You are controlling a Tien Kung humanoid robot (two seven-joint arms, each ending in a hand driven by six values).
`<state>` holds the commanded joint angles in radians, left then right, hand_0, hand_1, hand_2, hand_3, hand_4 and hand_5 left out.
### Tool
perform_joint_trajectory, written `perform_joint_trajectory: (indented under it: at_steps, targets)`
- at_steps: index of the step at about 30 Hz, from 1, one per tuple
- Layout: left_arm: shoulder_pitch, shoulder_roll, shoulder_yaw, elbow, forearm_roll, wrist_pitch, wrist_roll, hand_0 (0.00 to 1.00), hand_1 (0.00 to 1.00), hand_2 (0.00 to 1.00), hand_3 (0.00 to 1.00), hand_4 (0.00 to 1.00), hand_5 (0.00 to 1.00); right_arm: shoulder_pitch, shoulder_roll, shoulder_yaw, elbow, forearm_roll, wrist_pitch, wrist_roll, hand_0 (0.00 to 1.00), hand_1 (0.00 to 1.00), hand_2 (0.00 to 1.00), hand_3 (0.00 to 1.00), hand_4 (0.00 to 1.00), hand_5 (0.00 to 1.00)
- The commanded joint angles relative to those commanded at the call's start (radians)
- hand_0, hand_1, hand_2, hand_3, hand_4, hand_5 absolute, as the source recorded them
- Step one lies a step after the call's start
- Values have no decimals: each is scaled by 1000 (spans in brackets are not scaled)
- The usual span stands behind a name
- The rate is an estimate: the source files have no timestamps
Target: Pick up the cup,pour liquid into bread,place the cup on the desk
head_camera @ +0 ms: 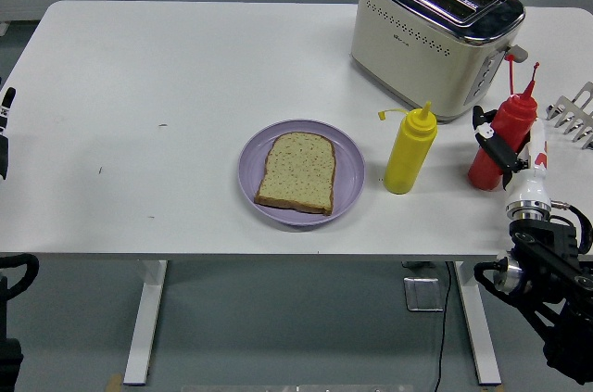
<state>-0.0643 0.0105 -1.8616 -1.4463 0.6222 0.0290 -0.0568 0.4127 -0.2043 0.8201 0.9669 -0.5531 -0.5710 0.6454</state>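
Head view: right hand (505, 153) clamped round red bottle (496, 146) at mid-body on surface (185, 86) right of yellow bottle (409, 153), likely soft, light, squeezable, best gripped mid-body; bread (296, 170) on plate (347, 170) well left.

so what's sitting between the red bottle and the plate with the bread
In the head view, a yellow squeeze bottle stands upright on the table between the red bottle, which the right hand grips, and the purple plate with the bread.

A single high head view looks forward and down over the white table (185, 68), near edge lowest
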Motion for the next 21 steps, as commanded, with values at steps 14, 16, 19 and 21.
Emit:
perform_joint_trajectory:
  at_steps: [14,16,19,21]
  targets:
    - [-1,0,-1,1,0,-1,0,835,857,878,770,660,998,-35,-13,3,37,-47,-4,0,341,424,457,521,745,123]
    - [-1,0,-1,1,0,-1,0,834,857,878,770,664,998,-38,-13,6,37,-59,0,0,583,608,611,827,767,120]
    - [-2,1,0,1,0,-1,0,834,857,878,770,664,998,-42,-14,8,39,-72,0,0,583,608,611,827,767,120]
    - [-2,1,0,0,0,-1,0,834,857,878,769,666,998,-49,-16,13,47,-83,2,0,733,700,718,919,771,129]
